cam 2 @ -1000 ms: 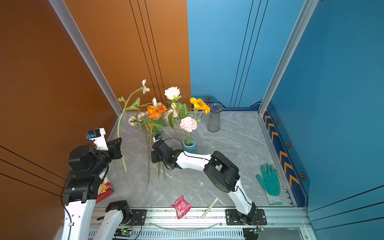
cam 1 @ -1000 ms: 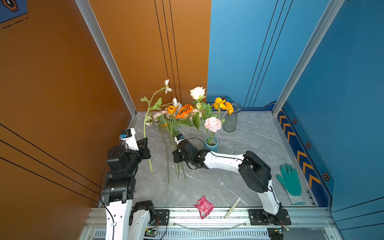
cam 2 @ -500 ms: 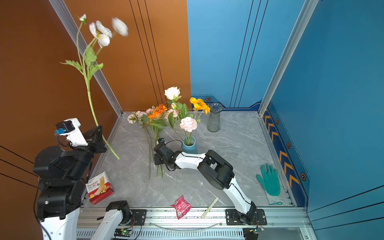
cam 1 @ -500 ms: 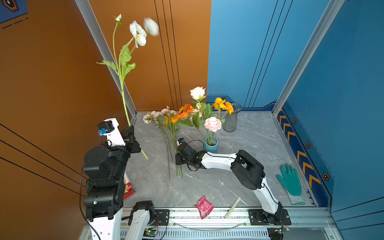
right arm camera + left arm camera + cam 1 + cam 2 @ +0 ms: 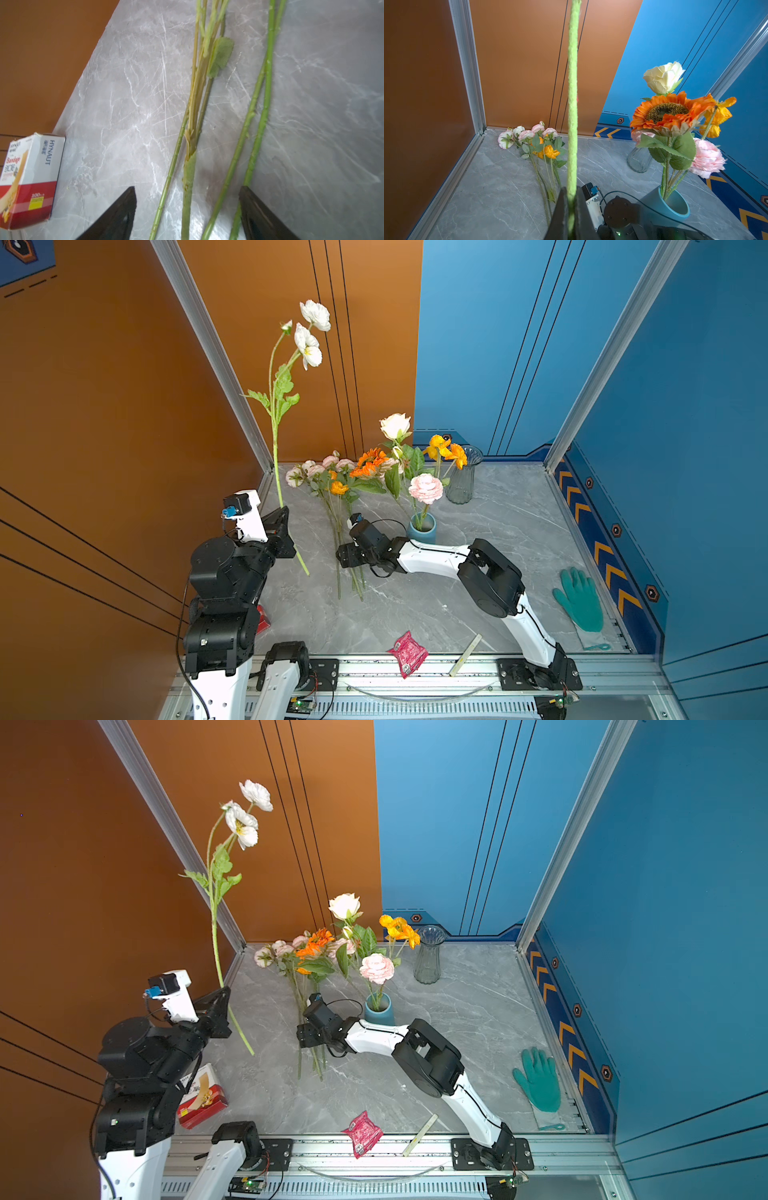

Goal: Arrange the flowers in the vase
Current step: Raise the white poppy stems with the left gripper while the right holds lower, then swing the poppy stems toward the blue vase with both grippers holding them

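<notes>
The left gripper clamps the lower stem of a tall white-bloomed flower, held upright at the table's left edge, its cut end below the fingers. The right gripper, fingers spread wide, has stems of loose flowers lying between them mid-table. Right of it, the blue vase holds several blooms; a glass vase stands farther back.

Bright, even light in both top views, shadows barely there. The tabletop carries a pale sheen. Left wrist: the stem of the white flower looms close, a touch soft. Right wrist looks milky and washed, perhaps glare off the marble; loose stems blur near the lens.
</notes>
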`<state>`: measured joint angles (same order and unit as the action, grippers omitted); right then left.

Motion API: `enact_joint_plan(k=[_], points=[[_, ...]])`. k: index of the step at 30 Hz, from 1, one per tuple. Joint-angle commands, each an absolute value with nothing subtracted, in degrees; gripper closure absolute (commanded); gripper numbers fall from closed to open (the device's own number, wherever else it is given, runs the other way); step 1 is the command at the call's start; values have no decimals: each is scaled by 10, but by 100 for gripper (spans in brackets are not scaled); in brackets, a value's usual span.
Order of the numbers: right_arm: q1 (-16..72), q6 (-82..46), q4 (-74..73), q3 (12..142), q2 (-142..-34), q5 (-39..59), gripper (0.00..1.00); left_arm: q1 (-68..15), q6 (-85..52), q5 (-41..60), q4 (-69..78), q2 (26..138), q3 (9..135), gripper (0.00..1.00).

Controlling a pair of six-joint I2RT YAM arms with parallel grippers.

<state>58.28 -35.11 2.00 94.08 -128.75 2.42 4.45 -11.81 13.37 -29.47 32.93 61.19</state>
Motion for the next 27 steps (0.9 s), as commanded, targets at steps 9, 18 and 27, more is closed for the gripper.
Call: enact_joint_plan(k=[9,18,27], points=[[661,-253,35,869,-1125,-58,0,22,-120,235,-288,268,594,100],[699,-216,37,800,-981,-97,0,-4,-170,289,-217,205,530,100],[714,-198,42,763,-879,-106,1,-11,-187,294,-206,188,521,100]])
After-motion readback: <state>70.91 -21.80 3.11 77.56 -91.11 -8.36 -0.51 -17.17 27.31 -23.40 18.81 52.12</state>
